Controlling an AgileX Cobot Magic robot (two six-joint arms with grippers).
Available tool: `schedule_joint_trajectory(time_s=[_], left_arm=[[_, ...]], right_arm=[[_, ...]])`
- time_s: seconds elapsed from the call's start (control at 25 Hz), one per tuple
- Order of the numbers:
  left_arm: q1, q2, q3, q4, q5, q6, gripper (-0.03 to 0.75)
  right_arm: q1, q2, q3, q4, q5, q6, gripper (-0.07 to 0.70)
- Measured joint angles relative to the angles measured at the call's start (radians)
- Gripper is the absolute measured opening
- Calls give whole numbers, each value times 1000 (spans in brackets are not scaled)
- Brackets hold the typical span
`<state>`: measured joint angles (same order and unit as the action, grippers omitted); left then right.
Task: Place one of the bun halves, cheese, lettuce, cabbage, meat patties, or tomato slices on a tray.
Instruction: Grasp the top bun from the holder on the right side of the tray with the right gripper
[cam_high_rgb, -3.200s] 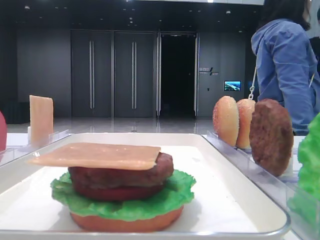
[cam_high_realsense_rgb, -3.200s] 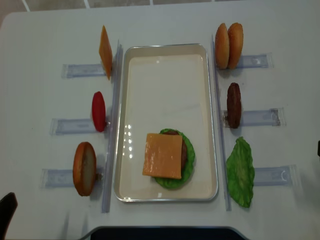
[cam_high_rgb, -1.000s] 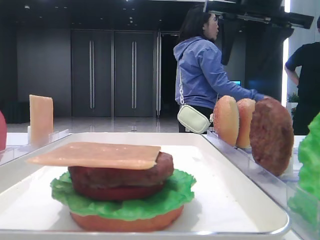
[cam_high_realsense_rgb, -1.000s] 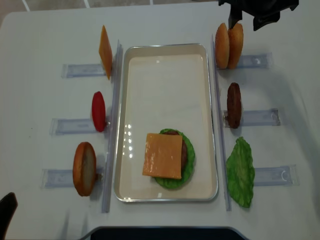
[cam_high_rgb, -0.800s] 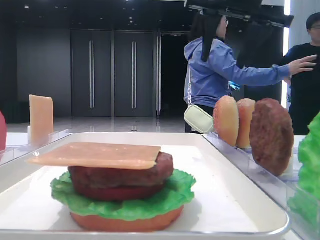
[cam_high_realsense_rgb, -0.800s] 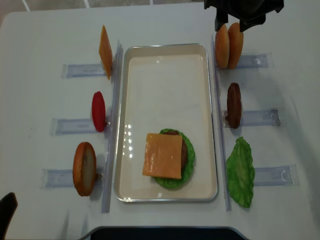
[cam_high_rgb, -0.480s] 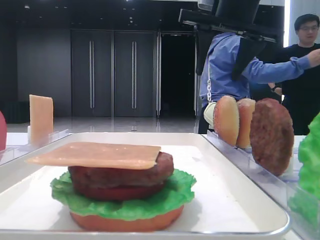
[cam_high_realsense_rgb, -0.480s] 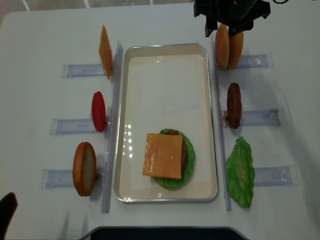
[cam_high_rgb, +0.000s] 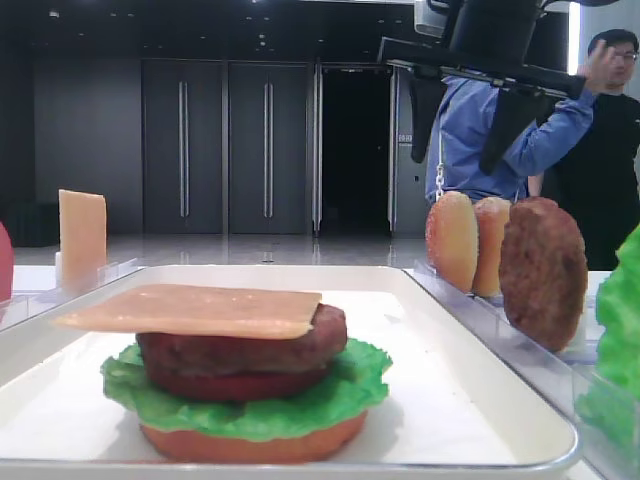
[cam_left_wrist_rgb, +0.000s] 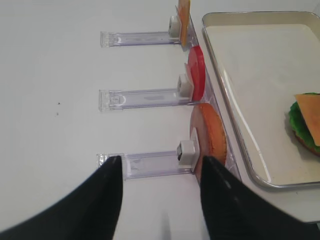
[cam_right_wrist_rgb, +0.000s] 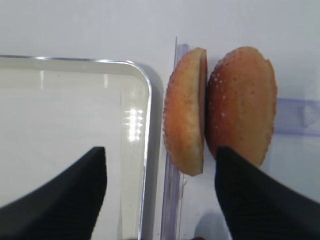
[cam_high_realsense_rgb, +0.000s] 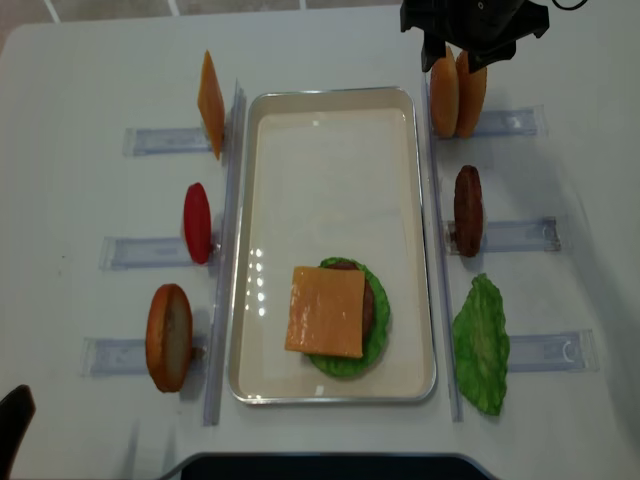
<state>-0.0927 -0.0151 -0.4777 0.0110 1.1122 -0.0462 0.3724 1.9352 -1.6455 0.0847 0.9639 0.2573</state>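
One large white tray (cam_high_realsense_rgb: 330, 130) fills the middle of the table, and near its front end sits a part-built burger: a flat bottom bun, lettuce (cam_high_rgb: 350, 385), a tomato slice, a meat patty (cam_high_rgb: 240, 350) and a cheese slice (cam_high_realsense_rgb: 326, 311) laid flat on top, so by my reading only the bun top is wanting. Clear plastic racks (cam_high_realsense_rgb: 500, 122) run out from both long sides of the tray, holding the spare pieces on edge, presumably so that jaws coming down from above can straddle a piece and pinch its flat faces. On the right, two bun halves (cam_right_wrist_rgb: 220, 107) stand face to face beside the tray's far corner, with a spare patty (cam_high_realsense_rgb: 467, 210) and a lettuce leaf (cam_high_realsense_rgb: 482, 343) nearer the front. On the left stand a cheese slice (cam_high_realsense_rgb: 210, 103), a tomato slice (cam_high_realsense_rgb: 197, 222) and another bun (cam_high_realsense_rgb: 169, 337). The right gripper (cam_right_wrist_rgb: 160, 192) hangs directly over the two bun halves with its jaws spread wide and nothing between them, apparently lining up to take the sesame-speckled half. The left gripper (cam_left_wrist_rgb: 157, 192), off at the table's front left corner, also stands parted and empty, seemingly kept back out of the way.
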Motion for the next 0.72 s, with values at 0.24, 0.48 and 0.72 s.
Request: schedule_joint_trajectory(time_s=[0.24, 0.48, 0.72], left_arm=[[0, 0, 0, 0, 0, 0, 391], [0, 0, 0, 0, 0, 0, 391], [0, 0, 0, 0, 0, 0, 391]], right_arm=[[-13, 6, 0, 8, 0, -23, 472], [-13, 40, 0, 21, -5, -48, 472], [-13, 67, 0, 36, -27, -58, 472]])
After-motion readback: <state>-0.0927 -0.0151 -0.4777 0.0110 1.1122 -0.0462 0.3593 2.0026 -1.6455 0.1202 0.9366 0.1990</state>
